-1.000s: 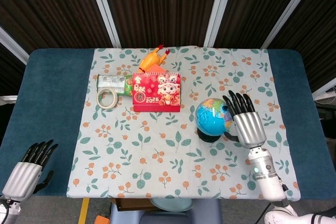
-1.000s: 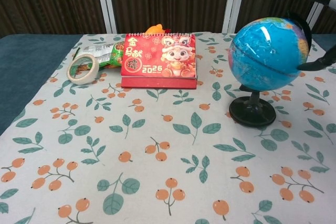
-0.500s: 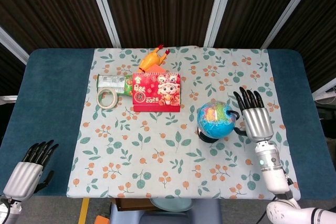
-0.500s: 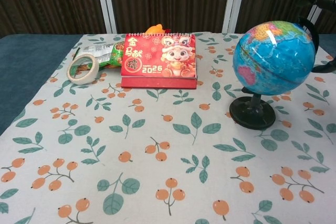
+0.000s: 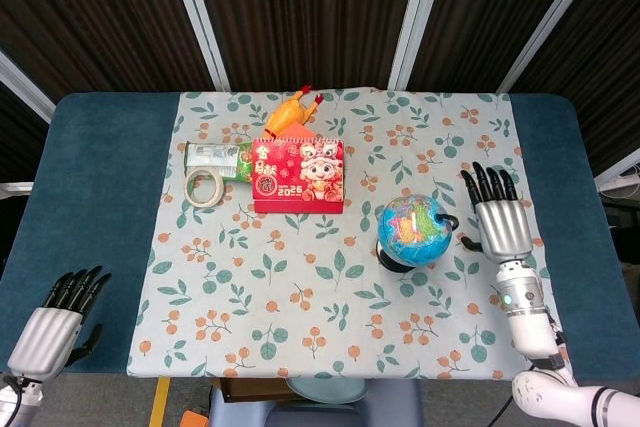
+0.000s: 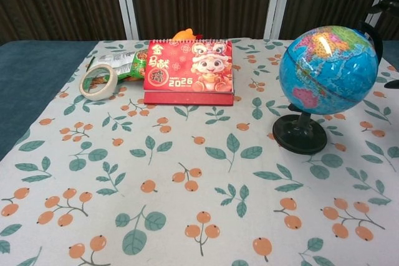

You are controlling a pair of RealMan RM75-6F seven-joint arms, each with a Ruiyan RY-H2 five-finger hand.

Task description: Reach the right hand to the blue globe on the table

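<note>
Blue globe (image 5: 415, 229) on black stand, upright on floral tablecloth (image 5: 300, 287), right of red calendar (image 5: 298, 175). Right hand (image 5: 497, 225) just beside globe on its right — fingers extended and apart, holding nothing, no contact visible. Step in hand: draw right hand away from globe, widening small gap; light stand probably tips or slides if bumped.

right hand (image 5: 497, 226) nearly out of chest view, rubber chicken (image 6: 184, 34) mostly hidden by calendar (image 6: 189, 71)
</note>
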